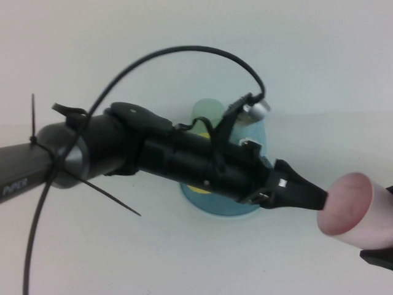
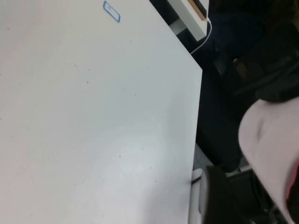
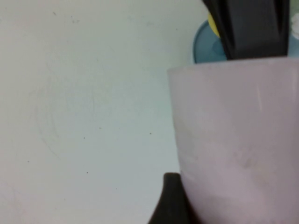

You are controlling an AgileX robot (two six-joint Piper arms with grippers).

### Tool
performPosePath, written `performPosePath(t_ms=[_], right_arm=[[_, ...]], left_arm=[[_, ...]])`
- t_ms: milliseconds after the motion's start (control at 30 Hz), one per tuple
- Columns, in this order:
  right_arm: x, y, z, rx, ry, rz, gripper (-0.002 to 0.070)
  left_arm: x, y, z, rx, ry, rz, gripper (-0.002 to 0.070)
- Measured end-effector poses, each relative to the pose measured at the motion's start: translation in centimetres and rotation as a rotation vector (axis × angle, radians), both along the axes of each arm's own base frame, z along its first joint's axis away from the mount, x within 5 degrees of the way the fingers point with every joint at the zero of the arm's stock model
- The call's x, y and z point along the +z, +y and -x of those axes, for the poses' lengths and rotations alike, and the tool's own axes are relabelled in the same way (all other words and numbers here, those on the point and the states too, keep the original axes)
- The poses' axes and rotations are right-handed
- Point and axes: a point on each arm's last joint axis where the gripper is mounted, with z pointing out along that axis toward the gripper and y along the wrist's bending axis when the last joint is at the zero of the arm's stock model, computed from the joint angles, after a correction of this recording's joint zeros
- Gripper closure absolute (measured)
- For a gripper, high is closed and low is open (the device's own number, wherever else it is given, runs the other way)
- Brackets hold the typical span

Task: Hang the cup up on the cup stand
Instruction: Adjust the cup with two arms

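The pale pink cup (image 1: 359, 212) is held sideways above the table at the right. My right gripper (image 1: 376, 257) is shut on its body from below right; the cup fills the right wrist view (image 3: 233, 140), with one dark finger (image 3: 170, 200) against its side. My left gripper (image 1: 319, 200) reaches across from the left, its tip touching the cup's rim; the cup also shows in the left wrist view (image 2: 273, 149). The teal cup stand (image 1: 239, 209) sits behind the left arm, mostly hidden, and shows in the right wrist view (image 3: 205, 46).
A light blue cup (image 1: 206, 110) and a yellow piece (image 1: 199, 188) sit at the stand. A black cable (image 1: 184, 52) loops over the left arm. The table's edge (image 2: 196, 116) runs close to the left gripper.
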Motion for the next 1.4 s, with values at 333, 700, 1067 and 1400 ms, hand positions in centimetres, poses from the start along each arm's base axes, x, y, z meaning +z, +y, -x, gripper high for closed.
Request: performPosePath(t_ms=[333, 700, 1067, 1400], right_arm=[[-0.1, -0.3, -0.3, -0.016, -0.029, 0.041, 0.0091], [-1.1, -0.6, -1.0, -0.046, 0.022, 0.085, 0.0091], [-1.1, -0.6, -1.4, -0.07, 0.008, 0.08, 0.0092], [-1.0, -0.7, -1.6, -0.086, -0.014, 0.079, 0.0092]], left_arm=[[1.8, 3.2, -1.5, -0.076, -0.089, 0.096, 0.0369], [6.2, -0.1, 2.5, -0.229, -0.363, 0.025, 0.0336], [5.9, -2.0, 3.1, -0.146, -0.394, -0.026, 0.0259], [5.9, -2.0, 3.0, -0.126, -0.376, -0.032, 0.0257]])
